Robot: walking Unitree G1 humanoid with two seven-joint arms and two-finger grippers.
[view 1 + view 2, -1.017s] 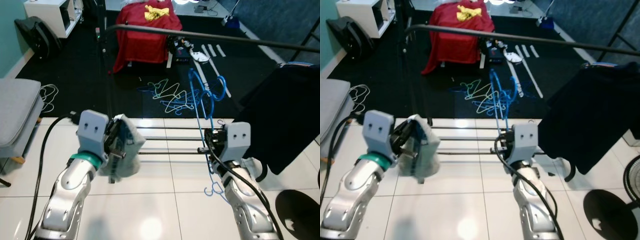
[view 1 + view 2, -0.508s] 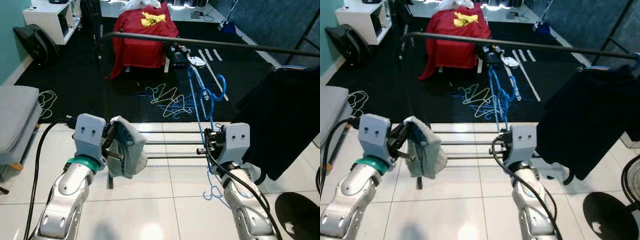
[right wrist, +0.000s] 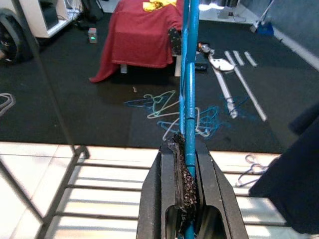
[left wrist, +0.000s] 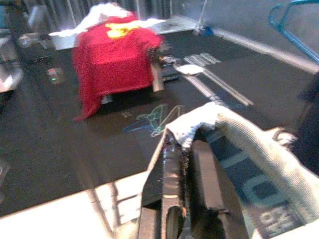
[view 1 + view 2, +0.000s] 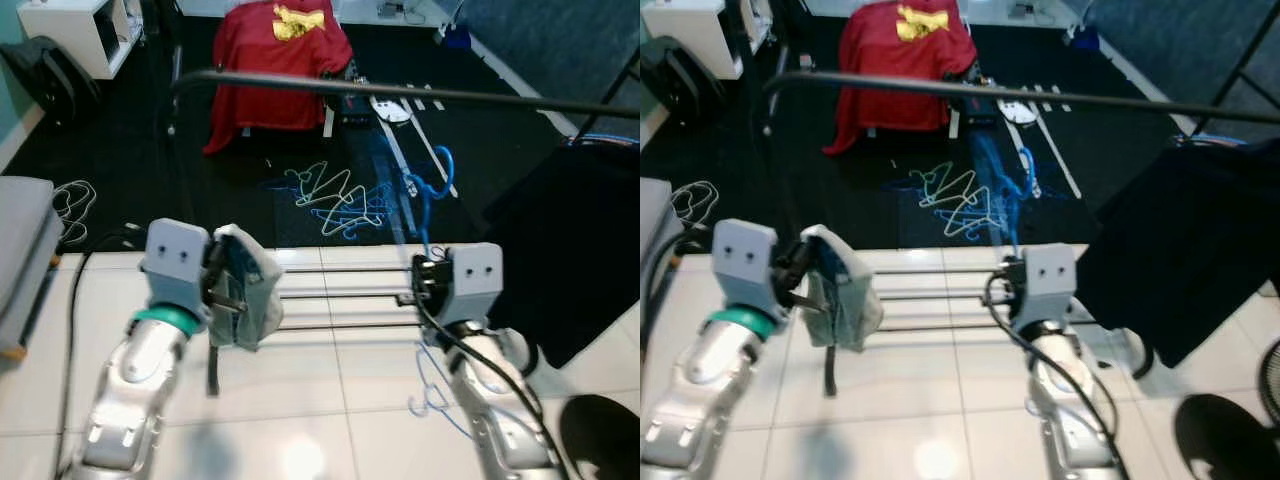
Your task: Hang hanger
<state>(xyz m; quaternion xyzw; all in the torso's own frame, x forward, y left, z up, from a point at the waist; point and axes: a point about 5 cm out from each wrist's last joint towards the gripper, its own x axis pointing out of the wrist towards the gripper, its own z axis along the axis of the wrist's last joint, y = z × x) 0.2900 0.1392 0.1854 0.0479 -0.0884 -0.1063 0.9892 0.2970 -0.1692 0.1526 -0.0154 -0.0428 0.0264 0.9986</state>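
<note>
While spanning the scene at twelve o'clock, black clothes rail [image 5: 400, 92]. Dark garment [image 5: 570, 250] hanging at three o'clock. Left gripper [image 4: 192, 149] pinched on grey-blue cloth [image 5: 248, 295], nine o'clock. Right gripper [image 3: 185, 159] clamped around blue hanger [image 3: 188, 74], centre, hook [image 5: 432, 180] below rail.

My head views are motion-blurred. The grey garment [image 5: 245, 290] is pinched in my left claw [image 4: 187, 164], and I can see its tips. The blue hanger [image 3: 188, 89] runs off the top of my right wrist view. The dark garment [image 5: 570, 240] is cut off by the frame edge.
</note>
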